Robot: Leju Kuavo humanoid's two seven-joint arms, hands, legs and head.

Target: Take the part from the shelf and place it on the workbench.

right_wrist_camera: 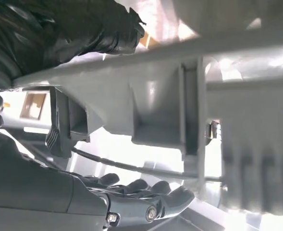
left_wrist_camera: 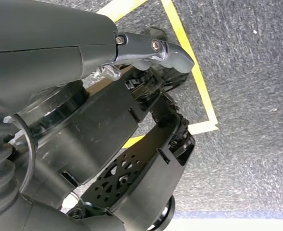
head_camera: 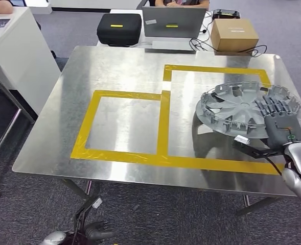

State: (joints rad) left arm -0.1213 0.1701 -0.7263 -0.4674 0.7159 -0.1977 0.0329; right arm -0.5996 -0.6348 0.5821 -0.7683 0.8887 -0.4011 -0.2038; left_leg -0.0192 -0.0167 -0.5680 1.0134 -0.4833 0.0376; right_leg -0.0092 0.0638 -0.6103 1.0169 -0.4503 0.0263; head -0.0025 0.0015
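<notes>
The right hand [head_camera: 278, 124] gripped the near rim of the round grey plastic wheel cover [head_camera: 233, 104], dark fingers [head_camera: 270, 105] over its top, thumb [right_wrist_camera: 161, 204] beneath. The cover hung tilted just above the shiny metal workbench [head_camera: 125, 66], over the right-hand rectangle of yellow tape [head_camera: 163, 120]. The left hand [head_camera: 96, 230] dangled low beside the bench, over grey carpet [left_wrist_camera: 248, 96], fingers curled in on nothing.

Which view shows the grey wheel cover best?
The head view: the whole wheel cover shows above the table, held by the right robot hand. The right wrist view shows its ribbed rim close up.
</notes>
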